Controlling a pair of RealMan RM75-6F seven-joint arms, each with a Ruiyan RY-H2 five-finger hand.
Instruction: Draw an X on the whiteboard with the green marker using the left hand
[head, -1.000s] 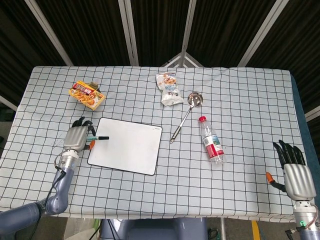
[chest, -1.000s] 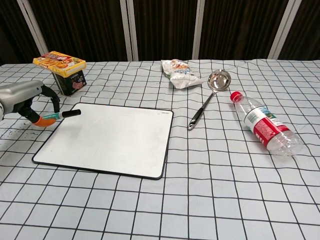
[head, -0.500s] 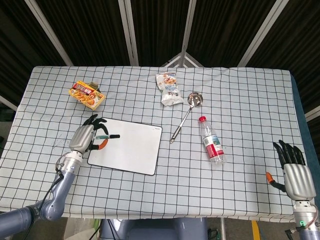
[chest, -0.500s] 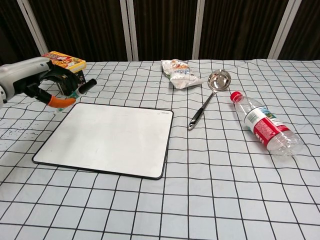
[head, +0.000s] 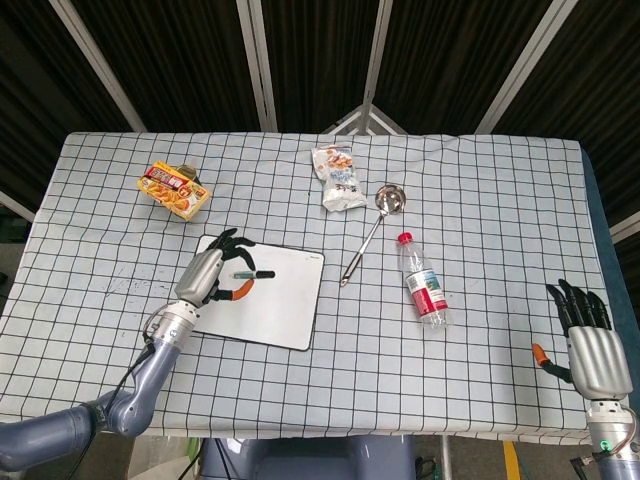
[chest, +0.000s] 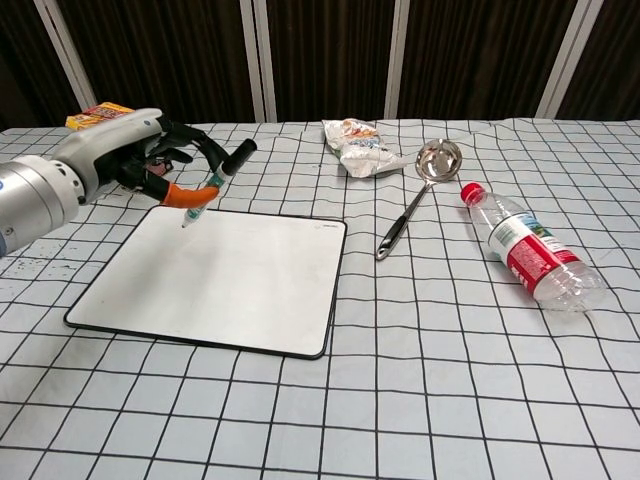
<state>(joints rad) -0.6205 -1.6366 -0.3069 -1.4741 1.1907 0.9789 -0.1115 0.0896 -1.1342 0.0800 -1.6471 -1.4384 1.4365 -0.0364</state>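
The marker (chest: 212, 186) is pinched in the left hand (chest: 140, 160), its other fingers (chest: 190, 137) spread behind it, tip slanting down over the far-left corner of the whiteboard (chest: 230, 285), still some way above the blank surface. To draw well, lower the tip until it just touches, keep the tilt, then pull a long diagonal toward the board's middle, leaving room for the crossing stroke. The right hand (head: 590, 345) rests idle, fingers apart, well away.
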